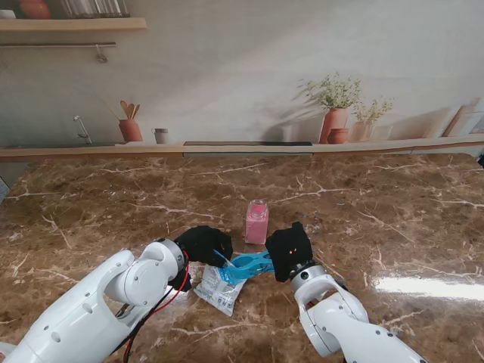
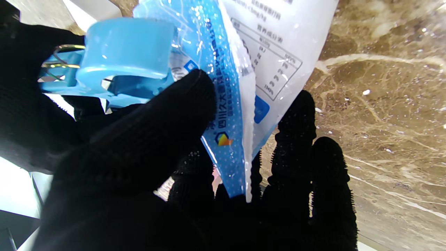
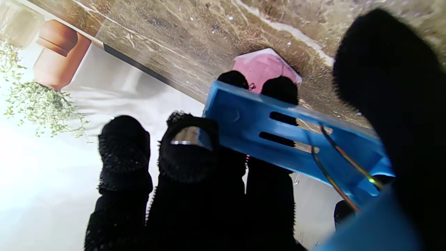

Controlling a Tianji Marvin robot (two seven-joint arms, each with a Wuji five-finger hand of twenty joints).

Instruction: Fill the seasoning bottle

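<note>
The left hand (image 1: 203, 246) has its fingers (image 2: 181, 104) closed on the seasoning bag (image 1: 219, 287), thumb against the printed blue edge and the other fingers behind it, as the left wrist view shows. The right hand (image 1: 291, 252) has its fingers (image 3: 188, 153) wrapped around the handles of a blue bag clip (image 1: 249, 265); in the right wrist view the clip's slotted arm and wire spring lie across them. In the stand view the clip spans the gap between the two hands, just below centre of the frame, with its jaws on the bag's top edge.

The seasoning bottle (image 1: 257, 221) stands upright at the centre of the frame, just beyond the hands, apart from both. It looks pink nearly to the top, though whether that is contents or tinted glass I cannot tell.

By my reading the task is at a late step: the clip is going back on the bag and nothing is being poured. Letting go of the clip and setting the bag down remain.

The tabletop (image 1: 113, 204) is bare and wide to the left, right and upper part of the frame, its far edge well beyond the bottle. The tight spot is the bottle itself, close to both hands and easy to knock.
</note>
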